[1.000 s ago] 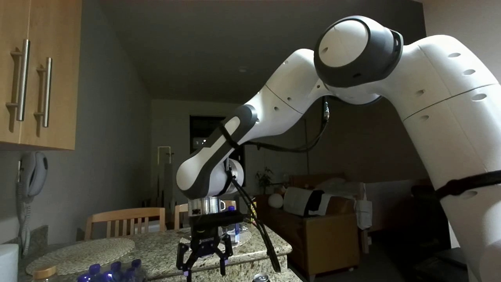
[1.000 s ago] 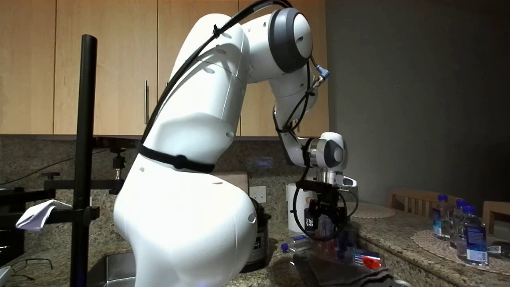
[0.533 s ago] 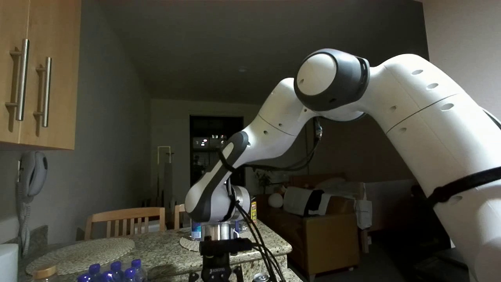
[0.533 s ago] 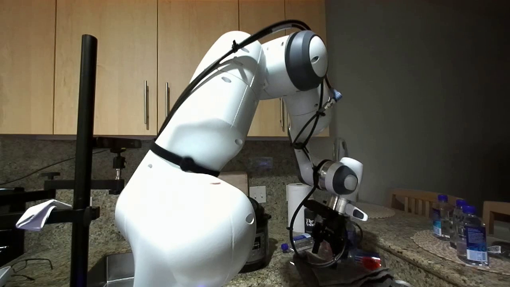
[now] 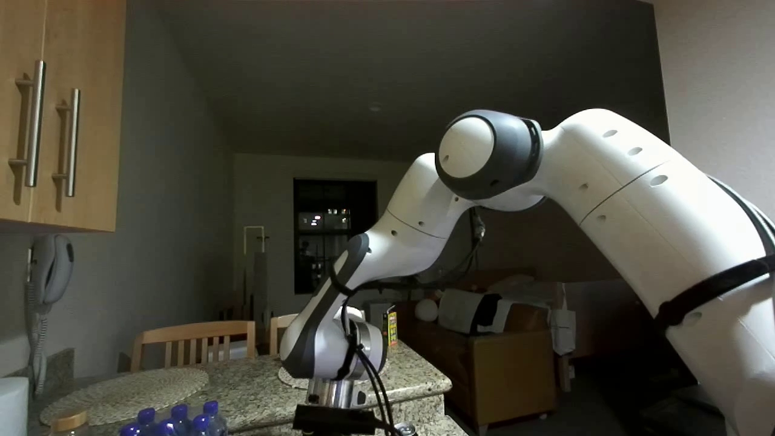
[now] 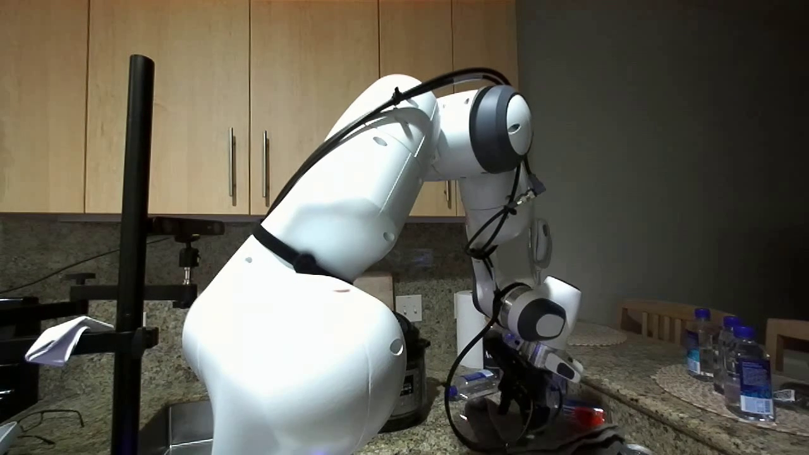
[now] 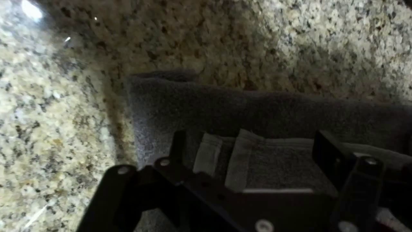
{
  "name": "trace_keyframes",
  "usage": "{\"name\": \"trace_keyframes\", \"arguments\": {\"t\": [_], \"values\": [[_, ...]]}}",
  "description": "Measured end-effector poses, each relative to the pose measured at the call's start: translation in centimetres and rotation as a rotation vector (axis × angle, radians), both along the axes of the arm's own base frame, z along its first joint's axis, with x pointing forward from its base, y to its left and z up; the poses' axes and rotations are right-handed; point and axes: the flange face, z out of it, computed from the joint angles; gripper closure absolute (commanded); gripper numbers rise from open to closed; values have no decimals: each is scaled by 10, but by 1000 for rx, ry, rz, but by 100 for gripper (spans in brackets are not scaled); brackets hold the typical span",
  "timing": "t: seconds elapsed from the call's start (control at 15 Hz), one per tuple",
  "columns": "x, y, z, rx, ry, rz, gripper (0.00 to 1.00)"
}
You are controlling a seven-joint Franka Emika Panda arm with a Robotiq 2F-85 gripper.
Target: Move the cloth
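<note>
The hand (image 7: 249,138) is over the one gray cloth (image 7: 206,106), which lies folded on the counter (image 7: 64,129); its fingers (image 7: 333,158) are spread wide and hold nothing, and whether they touch it I cannot tell. For a good grasp, the tips should probably straddle the hems (image 7: 237,161), press into several layers together, close slowly, then lift gently lest the folds slip apart. An exterior view shows three bottles (image 6: 752,379) standing on one round mat (image 6: 671,382), and one lying bottle (image 6: 478,382) well apart from them.
</note>
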Motion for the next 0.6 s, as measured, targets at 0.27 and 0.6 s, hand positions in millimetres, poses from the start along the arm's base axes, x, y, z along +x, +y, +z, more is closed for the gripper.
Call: {"name": "trace_keyframes", "arguments": {"t": [0.27, 0.6], "values": [[3, 0, -23, -17, -58, -35, 0], [6, 3, -46, -16, -45, -38, 0]]}}
